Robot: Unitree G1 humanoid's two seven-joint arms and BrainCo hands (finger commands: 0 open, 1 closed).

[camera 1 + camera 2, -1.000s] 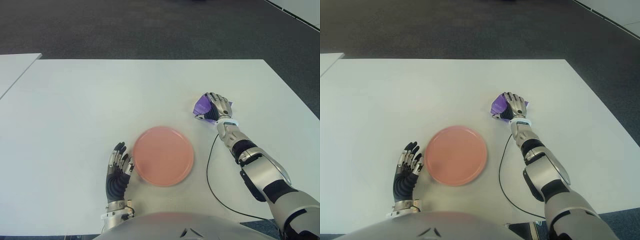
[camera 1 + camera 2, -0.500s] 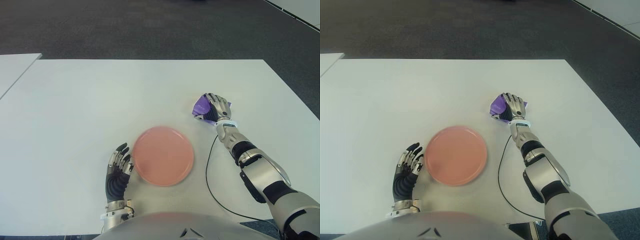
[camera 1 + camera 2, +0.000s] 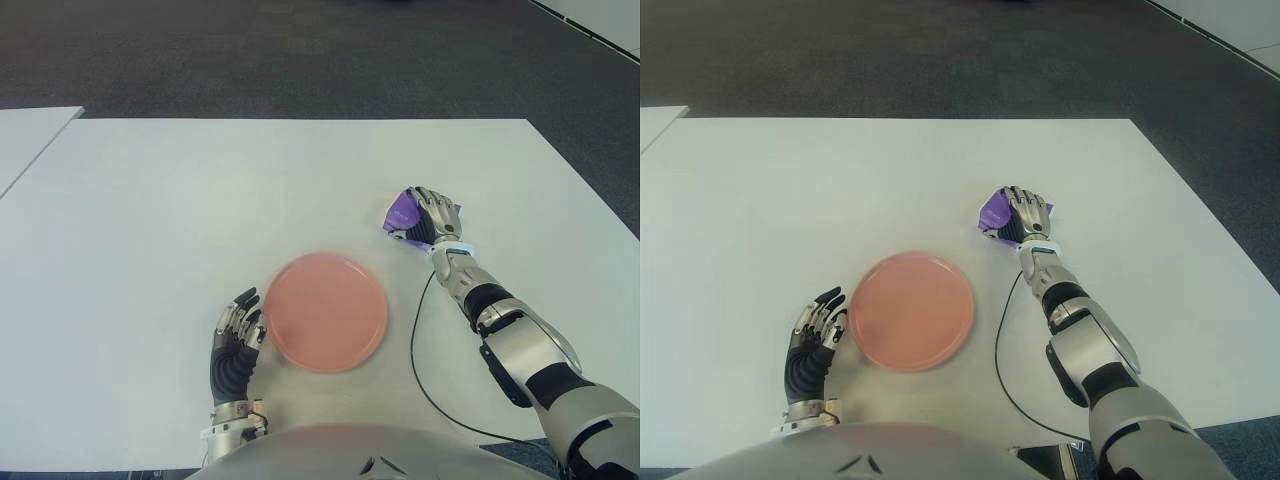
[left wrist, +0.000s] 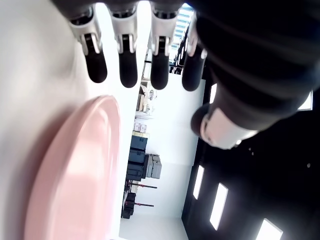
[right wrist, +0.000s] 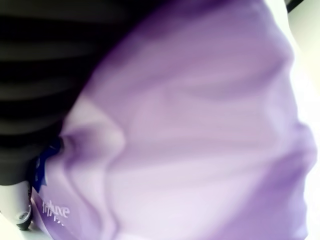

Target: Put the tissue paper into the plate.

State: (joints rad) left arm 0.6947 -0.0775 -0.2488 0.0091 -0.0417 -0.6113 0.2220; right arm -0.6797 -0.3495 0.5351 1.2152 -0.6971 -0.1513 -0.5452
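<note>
A white table [image 3: 150, 220] is carrying the things and is standing on a dark carpet floor [image 3: 300, 50]. A pink plate [image 3: 326, 311] is lying on its near middle part. A purple tissue paper pack [image 3: 403, 212] is lying to the right of the plate, apart from it. A thin black cable [image 3: 418, 350] is running over the table near the plate's right side.

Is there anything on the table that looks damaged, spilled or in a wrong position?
Nothing stands out. The pink plate lies flat and empty; the purple tissue pack looks only crumpled where the right hand grips it. The left hand is open beside the plate.
</note>
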